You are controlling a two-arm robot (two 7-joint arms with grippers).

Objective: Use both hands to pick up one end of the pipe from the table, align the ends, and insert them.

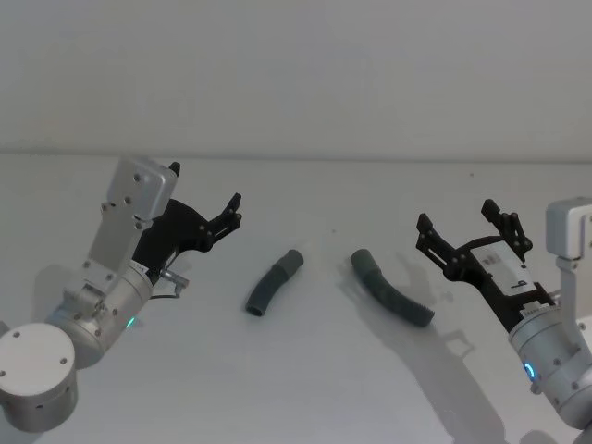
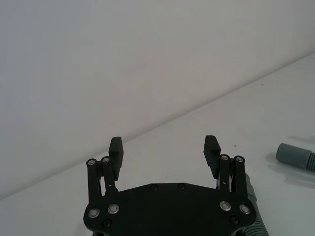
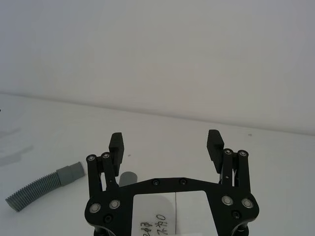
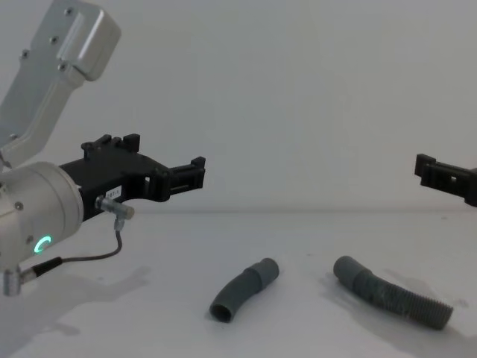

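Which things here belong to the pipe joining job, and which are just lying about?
For the job:
short hose and longer hose, lying apart on the table
left gripper and right gripper, both open above the table

Not for the job:
thin cable hanging off the left arm
wall behind

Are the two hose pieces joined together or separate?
Separate: the short hose and the longer hose lie apart on the table, with white surface between them.

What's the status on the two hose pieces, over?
Status: left gripper open, raised above table, left of short hose. And right gripper open, right of longer hose. Hoses on table, apart, ungrasped. Nothing between them.
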